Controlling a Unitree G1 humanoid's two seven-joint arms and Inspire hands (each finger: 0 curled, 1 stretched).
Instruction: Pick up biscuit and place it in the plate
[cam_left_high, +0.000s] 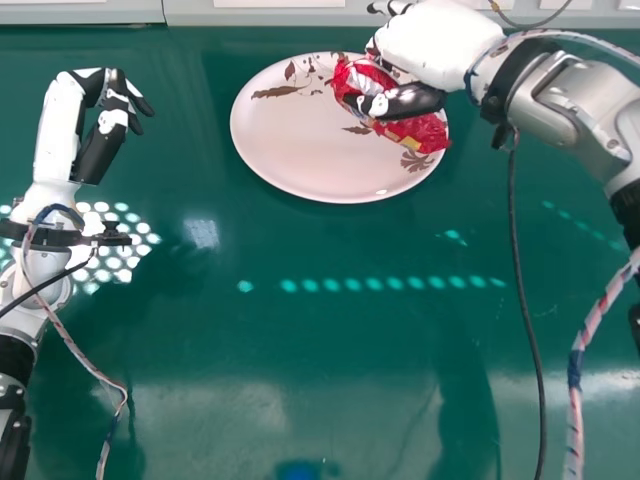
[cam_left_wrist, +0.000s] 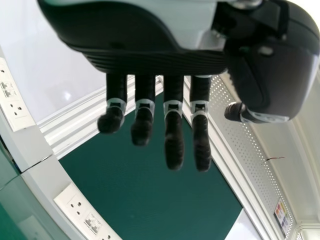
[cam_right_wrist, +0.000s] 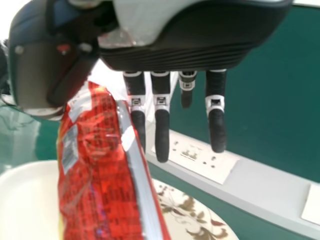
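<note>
1. On my end the biscuit packet (cam_left_high: 425, 132) runs on a slant in the head view, long axis going from the far left to the near right, passing under my right hand's thumb. One end pokes out left of the thumb tip, the other comes out on the near right side of the right hand (cam_left_high: 430, 45).
2. It's over the right part of the plate (cam_left_high: 285, 150), below that palm. Can't tell whether it's resting there.
3. Looks-wise: shiny red wrapper, pretty crinkled, with a yellow patch by the thumb and a silvery seam (cam_right_wrist: 132, 150) running lengthwise.
4. There's small dark print on the red, plus pale panels.
5. State check: the fingers (cam_right_wrist: 161, 132) are partly bent, thumb (cam_left_high: 412, 102) lying across the wrapper. Can't tell how firmly I've got it, if at all.
6. Left hand (cam_left_high: 100, 150) is idle off to the left, fingers partly curled.
</note>
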